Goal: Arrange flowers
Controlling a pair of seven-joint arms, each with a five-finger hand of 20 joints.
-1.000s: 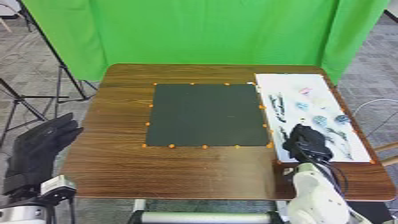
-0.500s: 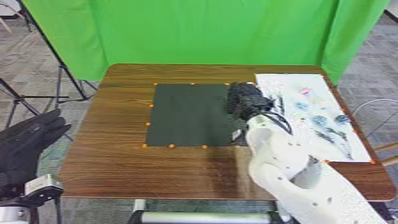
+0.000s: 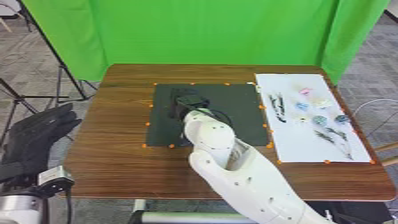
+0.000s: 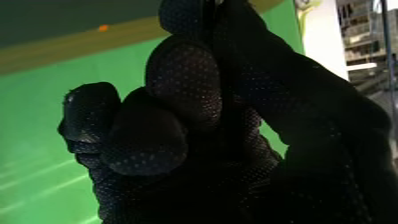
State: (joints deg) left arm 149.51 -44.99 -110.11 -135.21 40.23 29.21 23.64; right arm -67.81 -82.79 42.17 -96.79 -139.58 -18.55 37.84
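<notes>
- Right hand (image 3: pixel 189 100): curled together over the black mat (image 3: pixel 165 131); any pinched stem cannot be told.
- Likely step: placing; next, if loaded, lower gently and release.
- Flowers (image 3: pixel 319 120): on the white sheet (image 3: pixel 299 148).
- Left hand (image 3: pixel 35 131): spread, beside the table (image 3: pixel 111 170).

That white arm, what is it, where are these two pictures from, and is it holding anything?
It's a robot's right arm. One picture comes from a camera on its head, looking down; the other from its wrist, close to its right hand. On the brown table lie a dark mat and a white sheet with little flowers. The right hand is over the mat; I can't tell whether it holds anything. The left hand is open, beside the table.
</notes>
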